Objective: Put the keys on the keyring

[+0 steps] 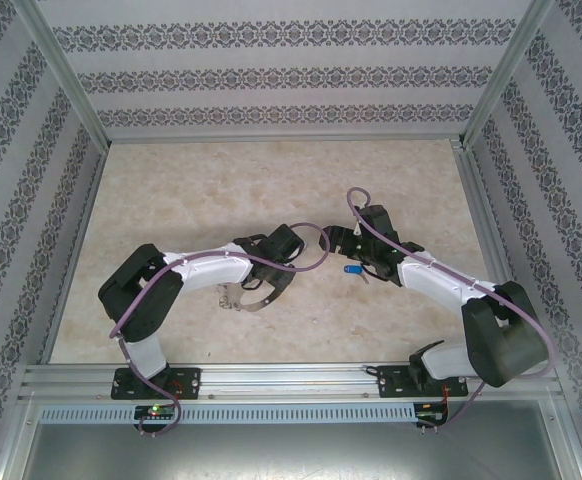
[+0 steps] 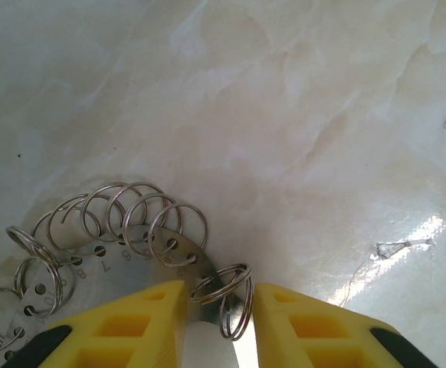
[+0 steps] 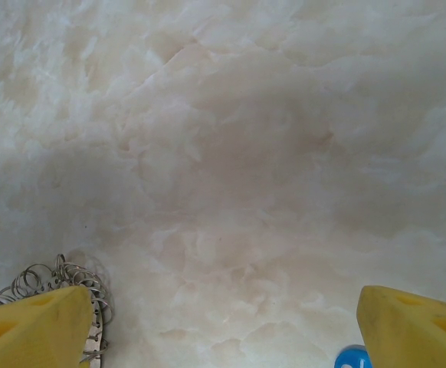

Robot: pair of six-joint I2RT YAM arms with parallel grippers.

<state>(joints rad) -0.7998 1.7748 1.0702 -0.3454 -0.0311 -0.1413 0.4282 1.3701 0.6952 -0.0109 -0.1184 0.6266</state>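
Steel keyring (image 2: 100, 264), blue-headed key (image 3: 353, 359), pale table (image 2: 300, 115).
The left hand (image 2: 217, 295) is part open around the keyring's edge, split rings fanned leftward. The right hand (image 3: 221, 300) is released, fingers wide apart. The key lies on the table beside one finger.

Blue key (image 1: 352, 269) beside right gripper (image 1: 339, 243), keyring (image 1: 248, 296) by left arm (image 1: 211, 268)

- The surface (image 1: 271, 190) was pale, marbled, glossy.
- The keys (image 1: 352, 269) lay on it just beside the right hand (image 1: 337, 244).
- Whether the keyring (image 2: 131, 264), between the fingers of the left hand (image 2: 219, 297), touched it was unclear.
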